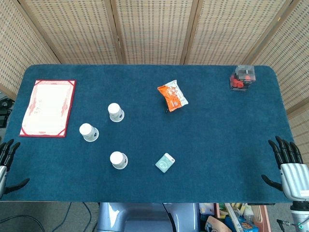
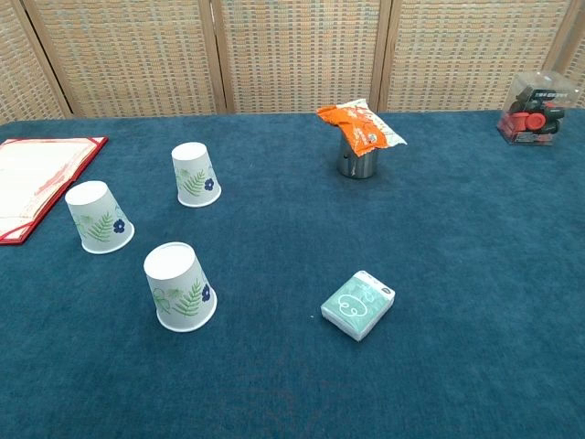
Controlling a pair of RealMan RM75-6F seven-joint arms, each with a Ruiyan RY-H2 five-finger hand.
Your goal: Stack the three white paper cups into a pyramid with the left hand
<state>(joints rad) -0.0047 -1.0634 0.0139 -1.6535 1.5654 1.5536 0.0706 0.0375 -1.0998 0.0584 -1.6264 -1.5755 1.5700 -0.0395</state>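
Reaching in from the table edge, the empty, spread-fingered left hand should first grip the nearest cup, keeping it upside-down among the three cups standing apart left of centre.

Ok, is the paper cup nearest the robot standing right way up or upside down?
Upside down. In the chest view the nearest cup rests on its wide rim on the blue table, its narrow closed base facing up.

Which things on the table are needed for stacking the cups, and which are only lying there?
Needed:
far cup
left cup
near cup
left robot hand

Only lying there:
red folder
snack bag
small teal box
clear box
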